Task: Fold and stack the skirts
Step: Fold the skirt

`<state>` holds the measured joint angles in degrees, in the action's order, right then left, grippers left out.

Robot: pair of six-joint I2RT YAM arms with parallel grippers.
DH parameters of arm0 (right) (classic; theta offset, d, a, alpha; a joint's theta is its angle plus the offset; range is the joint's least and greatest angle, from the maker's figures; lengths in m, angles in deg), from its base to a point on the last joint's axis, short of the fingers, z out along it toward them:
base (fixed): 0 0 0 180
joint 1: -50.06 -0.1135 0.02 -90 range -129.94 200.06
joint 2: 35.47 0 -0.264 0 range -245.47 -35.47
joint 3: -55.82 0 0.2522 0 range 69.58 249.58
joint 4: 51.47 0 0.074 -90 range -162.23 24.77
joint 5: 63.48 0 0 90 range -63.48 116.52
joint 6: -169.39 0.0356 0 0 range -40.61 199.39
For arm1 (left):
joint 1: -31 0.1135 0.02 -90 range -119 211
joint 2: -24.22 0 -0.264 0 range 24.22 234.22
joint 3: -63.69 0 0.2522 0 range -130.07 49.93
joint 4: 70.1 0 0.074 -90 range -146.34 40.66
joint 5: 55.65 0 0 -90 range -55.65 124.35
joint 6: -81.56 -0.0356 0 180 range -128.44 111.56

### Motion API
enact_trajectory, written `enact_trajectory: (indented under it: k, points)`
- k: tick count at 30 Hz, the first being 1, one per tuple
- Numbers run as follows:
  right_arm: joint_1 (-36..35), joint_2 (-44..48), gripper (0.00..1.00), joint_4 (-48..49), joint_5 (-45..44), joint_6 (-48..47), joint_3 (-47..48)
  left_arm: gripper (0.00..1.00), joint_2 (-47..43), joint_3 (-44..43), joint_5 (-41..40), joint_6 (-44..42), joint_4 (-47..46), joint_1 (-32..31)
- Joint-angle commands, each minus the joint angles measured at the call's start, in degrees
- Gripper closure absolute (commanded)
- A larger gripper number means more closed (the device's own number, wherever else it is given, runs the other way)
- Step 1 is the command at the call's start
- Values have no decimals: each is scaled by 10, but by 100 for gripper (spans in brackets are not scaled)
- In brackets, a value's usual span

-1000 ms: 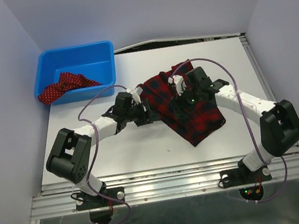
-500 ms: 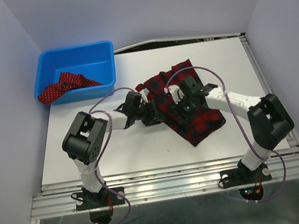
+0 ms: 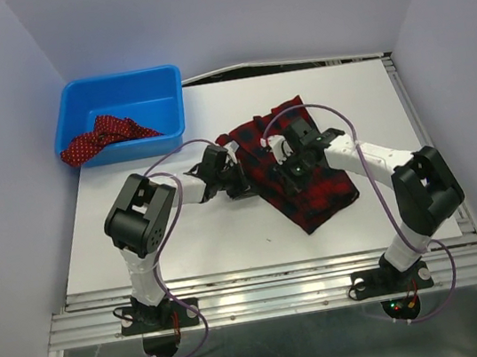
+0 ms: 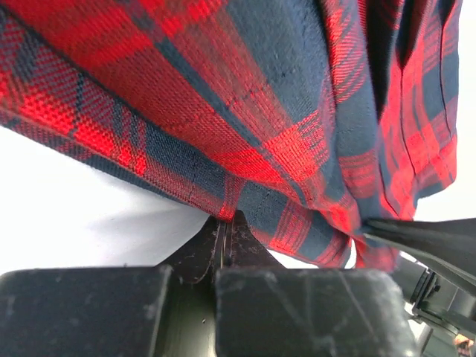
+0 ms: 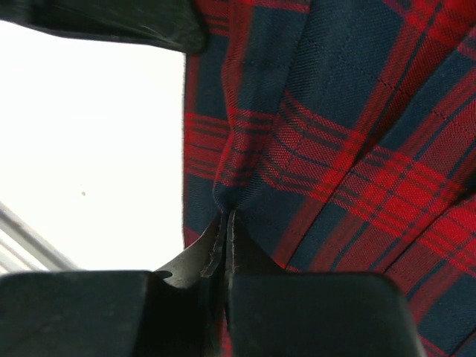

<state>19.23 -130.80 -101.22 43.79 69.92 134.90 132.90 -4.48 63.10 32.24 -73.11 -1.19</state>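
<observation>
White table (image 3: pixel 184 231) is sitting inside pale walls; arm bases are bolted at the near edge.

Plaid skirt (image 3: pixel 324 194) is lying at table centre-right, rumpled, running diagonally from far-left to near-right. Both arms are reaching in over its left half.

L gripper (image 4: pixel 225 227): fingers are pressing together, clamping the skirt's hem edge at the tips. The cloth is hanging across the upper part of the wrist view, with bare table showing below-left.

R gripper (image 5: pixel 225 223): fingers are also pressing together, pinching a small fold of plaid; pleats are filling the right of its wrist view.

In the top view the 2 grippers are sitting near each other, L at the skirt's left edge, R on the cloth.

Dotted skirt (image 3: pixel 100 138) is lying bunched in the blue bin (image 3: pixel 120 77) at the far-left corner, draping over the bin's near-left rim, well apart from both grippers.
</observation>
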Motion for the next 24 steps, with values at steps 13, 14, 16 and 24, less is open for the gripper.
enact_trajectory:
  k: [13, 14, 16, 24]
  points:
    - [-1, 18, 99, -56, 143, 35, -2, 100, -29, -19, -27, -36, 29, 18]
    - [-1, 16, 99, -51, 148, 41, -5, 100, -28, -19, -25, -36, 27, 18]
    - [-1, 11, 99, -29, 159, 53, -18, 100, -29, -19, -25, -36, 27, 18]
    - [4, -49, 99, 64, 180, 93, -49, 100, -36, -14, -28, -46, 29, 18]
